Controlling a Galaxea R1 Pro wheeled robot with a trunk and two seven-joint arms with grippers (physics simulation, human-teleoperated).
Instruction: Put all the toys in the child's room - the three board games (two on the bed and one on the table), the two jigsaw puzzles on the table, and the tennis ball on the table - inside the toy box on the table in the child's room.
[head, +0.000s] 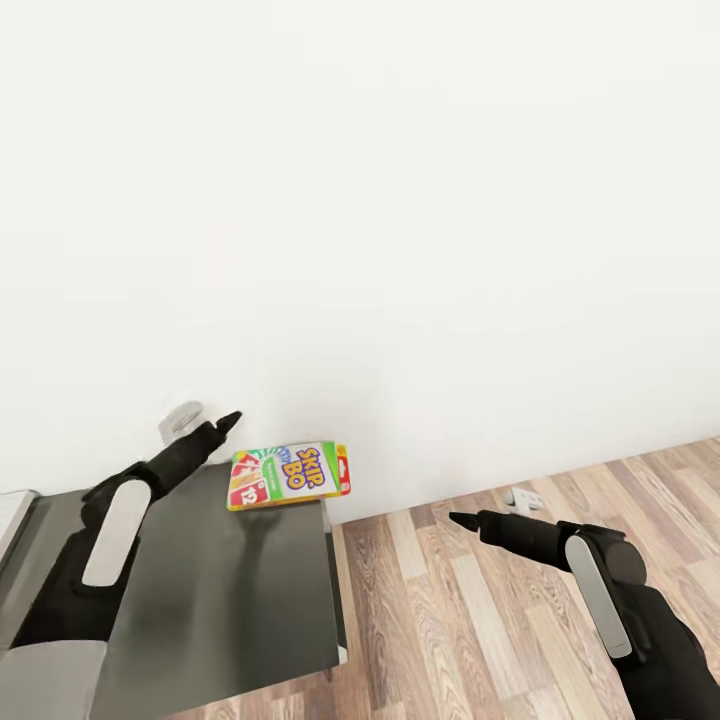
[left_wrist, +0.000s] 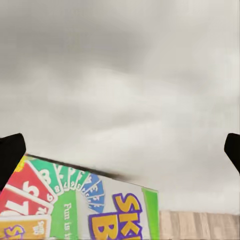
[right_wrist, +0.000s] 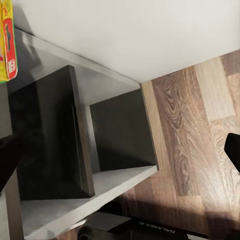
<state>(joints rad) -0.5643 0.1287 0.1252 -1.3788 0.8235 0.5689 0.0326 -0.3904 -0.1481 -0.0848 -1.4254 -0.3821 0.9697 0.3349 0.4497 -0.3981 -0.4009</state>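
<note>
**Reaching for the card game at the table's far corner**

At the far right corner of the dark grey glossy table (head: 230, 600), close against the white wall (head: 400, 200), lies the brightly coloured Skip-Bo board game box (head: 290, 474), flat and face up, with one edge right at the table's rim. It is the one toy I can see; the toy box, the puzzles and the ball are out of sight from here.

My left fingers (head: 228, 420) hover just beside the box, on its left, pointing toward the wall. From the left wrist camera the two black fingertips (left_wrist: 10, 155) sit wide apart at the edges of the picture with nothing between them, so that hand is open and empty, and the box (left_wrist: 75, 210) fills the space just below and ahead.

My right fingers (head: 462, 520) hang over the wood-plank floor (head: 480, 620), well apart from the table. From the head they look drawn to a point, while the wrist camera shows dark tips far apart; I cannot tell their state.

To do this well, I judge I should line my left fingers across the box's short width, come down square, and close on both long edges. The box is thin and lies flat, so a slanted approach would likely push it off the rim onto the floor.
</note>
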